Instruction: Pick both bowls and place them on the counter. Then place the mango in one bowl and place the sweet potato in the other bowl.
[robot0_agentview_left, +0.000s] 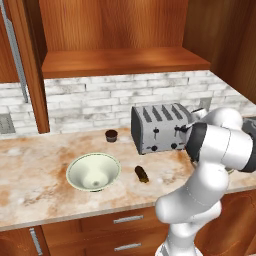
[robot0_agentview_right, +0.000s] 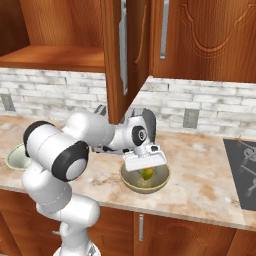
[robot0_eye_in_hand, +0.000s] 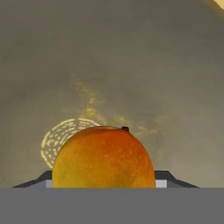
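mango (robot0_eye_in_hand: 103, 157) hiding jaws, bowl (robot0_agentview_right: 145, 184) below

Arm rises from the base, elbow folded high, forearm reaching forward and to its right. Wrist bent downward, so the gripper (robot0_agentview_right: 145, 171) points straight down. In the hand view the two fingertips (robot0_eye_in_hand: 162, 175) sit either side of the mango (robot0_eye_in_hand: 103, 157) (jaws part-spread, pressed against its flanks).

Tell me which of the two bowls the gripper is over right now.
The grey-olive bowl, right of the toaster: the gripper holds the mango inside it. The white green-patterned bowl sits apart, empty.
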